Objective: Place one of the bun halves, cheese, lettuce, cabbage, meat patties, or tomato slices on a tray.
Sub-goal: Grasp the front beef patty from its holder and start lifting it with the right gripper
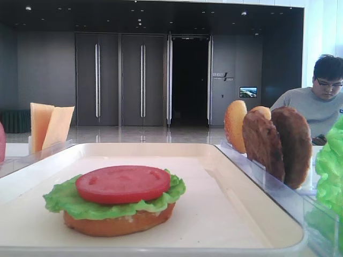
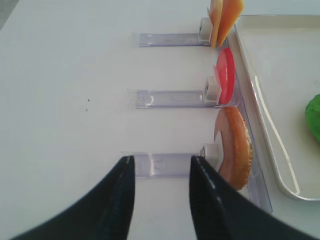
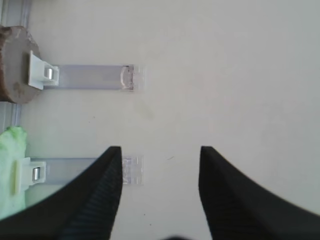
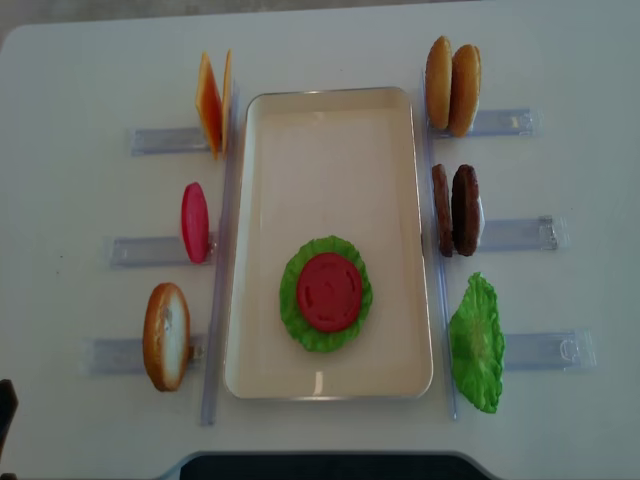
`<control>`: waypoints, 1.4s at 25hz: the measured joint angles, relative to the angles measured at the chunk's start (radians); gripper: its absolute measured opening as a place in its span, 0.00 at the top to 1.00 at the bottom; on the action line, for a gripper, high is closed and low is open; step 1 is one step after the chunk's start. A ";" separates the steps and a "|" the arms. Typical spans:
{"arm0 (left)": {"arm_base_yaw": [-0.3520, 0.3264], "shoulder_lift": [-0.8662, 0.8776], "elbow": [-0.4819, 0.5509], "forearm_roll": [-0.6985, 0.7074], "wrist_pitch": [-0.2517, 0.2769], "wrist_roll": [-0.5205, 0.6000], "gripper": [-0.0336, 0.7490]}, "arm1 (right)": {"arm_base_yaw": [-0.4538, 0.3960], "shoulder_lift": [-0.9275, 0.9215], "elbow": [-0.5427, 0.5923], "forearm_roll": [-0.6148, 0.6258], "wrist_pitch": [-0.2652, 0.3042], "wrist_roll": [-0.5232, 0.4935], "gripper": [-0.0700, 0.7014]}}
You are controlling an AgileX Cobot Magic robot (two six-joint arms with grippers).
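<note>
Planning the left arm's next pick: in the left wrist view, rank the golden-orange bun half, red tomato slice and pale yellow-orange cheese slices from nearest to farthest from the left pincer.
1. Golden-orange bun half, just right of the left pincer.
2. Red tomato slice, middle rack, farther up.
3. Pale yellow-orange cheese slices, top rack, farthest.

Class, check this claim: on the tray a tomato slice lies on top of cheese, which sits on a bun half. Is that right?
Not quite. The tomato slice lies on lettuce, not cheese; the lettuce sits on the bun half on the tray. The high exterior view shows this. The cheese stands in its rack beside the tray.
</note>
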 joint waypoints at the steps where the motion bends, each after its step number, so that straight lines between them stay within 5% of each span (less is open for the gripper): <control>1: 0.000 0.000 0.000 0.000 0.000 0.000 0.60 | 0.000 0.028 -0.014 0.000 0.000 -0.001 0.43; 11: 0.000 0.000 0.000 0.000 0.001 0.000 0.60 | 0.000 0.262 -0.135 0.025 0.005 -0.011 0.43; 20: 0.000 0.000 0.000 0.000 0.001 0.000 0.60 | 0.017 0.283 -0.162 0.057 0.024 -0.064 0.41; 25: 0.000 0.000 0.000 0.000 0.001 0.000 0.60 | 0.129 0.285 -0.162 0.049 0.019 0.008 0.41; 35: 0.000 0.000 0.000 0.000 0.001 0.000 0.66 | 0.427 0.298 -0.163 0.039 -0.083 0.205 0.41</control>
